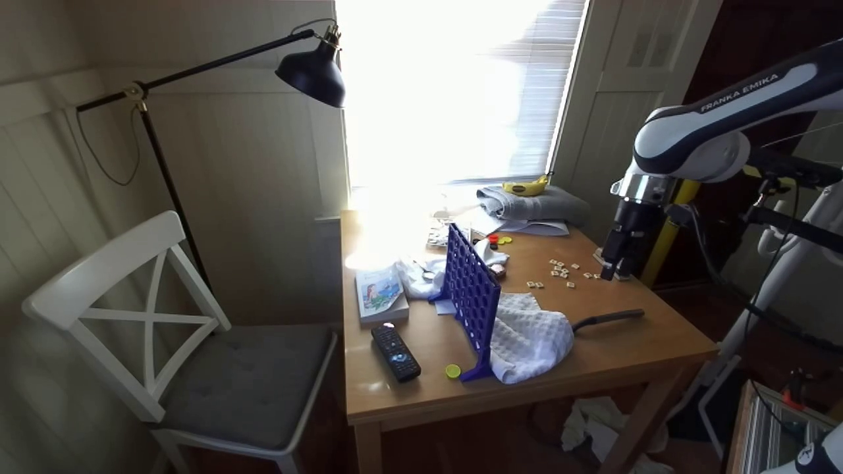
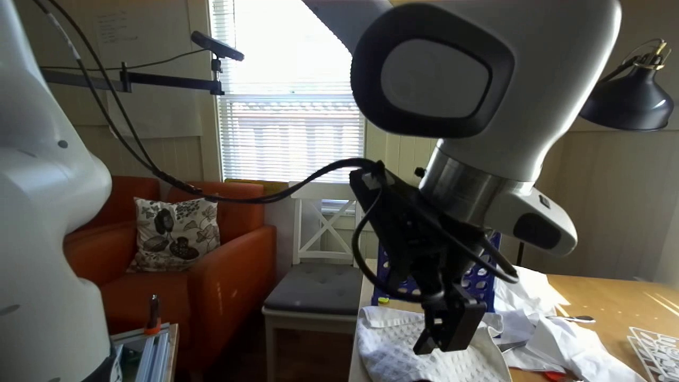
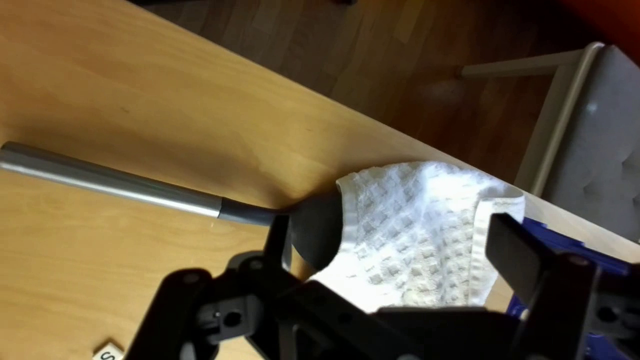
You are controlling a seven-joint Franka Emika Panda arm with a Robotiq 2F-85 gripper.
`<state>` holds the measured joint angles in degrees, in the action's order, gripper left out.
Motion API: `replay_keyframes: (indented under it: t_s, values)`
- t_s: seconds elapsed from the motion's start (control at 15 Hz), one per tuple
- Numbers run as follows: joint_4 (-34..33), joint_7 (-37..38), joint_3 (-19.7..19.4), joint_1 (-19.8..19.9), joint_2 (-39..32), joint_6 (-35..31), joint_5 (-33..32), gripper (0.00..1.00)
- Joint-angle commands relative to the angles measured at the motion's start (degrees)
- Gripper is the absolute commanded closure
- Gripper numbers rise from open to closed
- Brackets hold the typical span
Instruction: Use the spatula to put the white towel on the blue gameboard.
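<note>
The white waffle-weave towel lies crumpled at the table's front edge, beside the upright blue gameboard. Both also show in the other views, the towel centrally in the wrist view and the gameboard behind the arm. The spatula lies on the table; its grey handle points away from the towel, and part of its black blade is hidden beneath the towel. My gripper is open and empty above the table; its fingers stand wide apart in the wrist view.
Several letter tiles lie behind the spatula. A remote, a book and a yellow disc lie around the gameboard. White cloth is beyond it. A folded grey towel with bananas is at the back.
</note>
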<state>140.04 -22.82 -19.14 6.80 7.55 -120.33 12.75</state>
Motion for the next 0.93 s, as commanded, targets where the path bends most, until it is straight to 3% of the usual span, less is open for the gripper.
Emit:
replay_keyframes:
  t_s: [0.0, 0.27, 0.47, 0.8, 0.87]
  values:
    - [-2.4, 8.1, 2.9, 2.0, -6.1, -2.1, -2.7, 0.00]
    - [-5.8, 15.0, 4.2, 2.9, -12.2, 2.4, -10.6, 0.00]
    - [-6.9, 7.6, 4.0, 4.0, -13.9, 8.7, -15.1, 0.00]
    - [-6.7, 3.7, 5.0, 4.0, -14.8, 13.8, -25.8, 0.00]
    - [-5.5, 5.4, 5.0, 4.6, -14.1, 11.3, -22.1, 0.00]
